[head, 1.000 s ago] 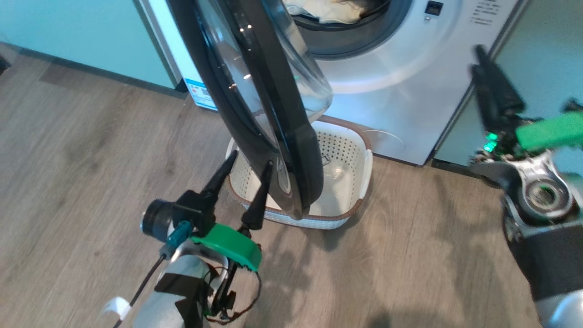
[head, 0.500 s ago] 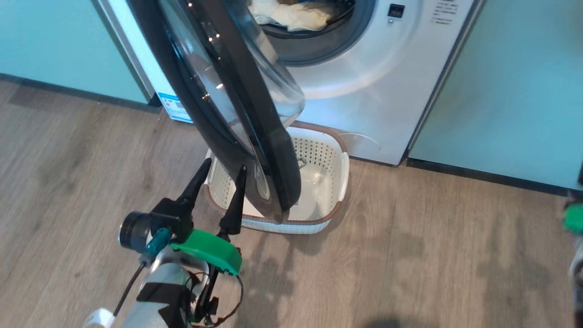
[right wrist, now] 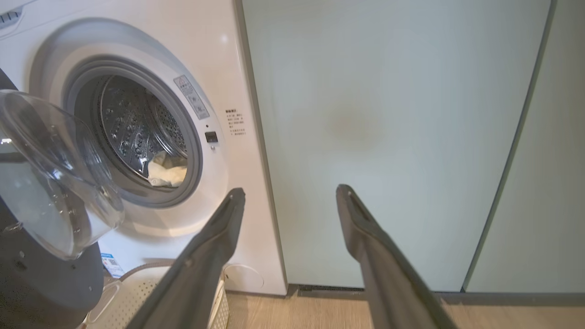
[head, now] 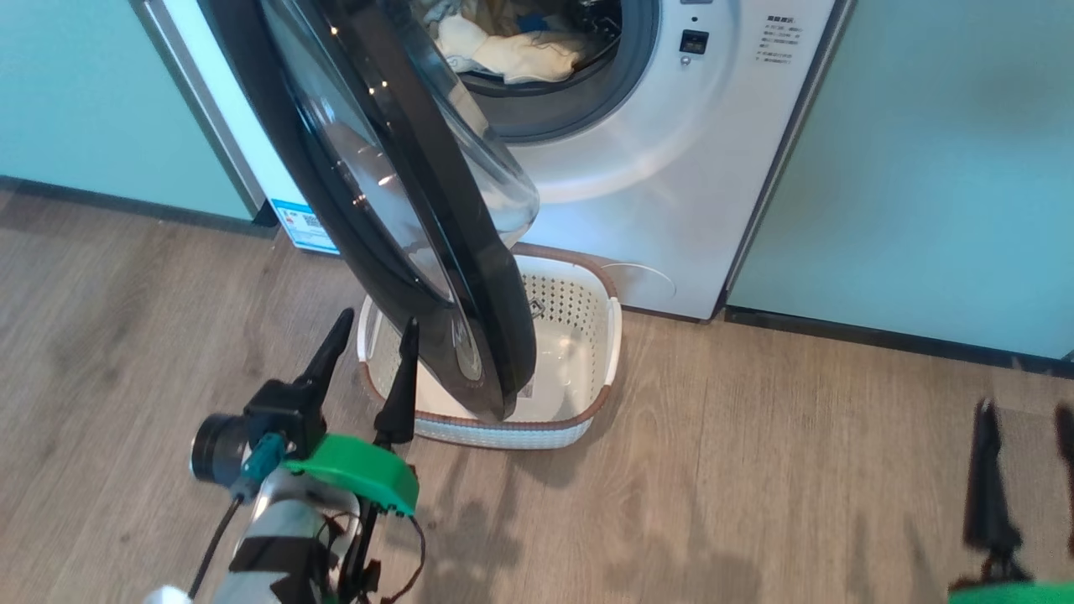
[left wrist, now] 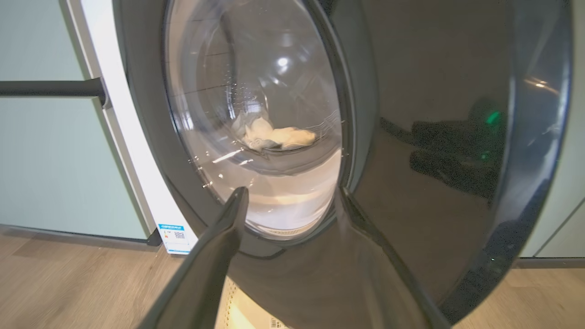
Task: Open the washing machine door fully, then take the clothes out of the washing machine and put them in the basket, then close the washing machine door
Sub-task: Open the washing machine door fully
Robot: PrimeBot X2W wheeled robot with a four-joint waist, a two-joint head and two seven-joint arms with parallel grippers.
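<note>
Wood floor [head: 755, 470] meets the washing machine [head: 671, 168] at top centre; I see clothes [head: 524, 59] inside it, door [head: 478, 277] ajar over the bare basket [head: 503, 432]. Left gripper [head: 378, 317] lower left, right gripper [head: 1025, 411] lower right, both gape, gripping nothing.

Count: one washing machine [head: 671, 168], one washing machine door [head: 495, 335], one basket [head: 587, 411]. Two grippers, the left gripper [head: 377, 319] and the right gripper [head: 1025, 411], two fingers each. Clothes [head: 520, 54]: one bunched heap, number of pieces cannot be told.
</note>
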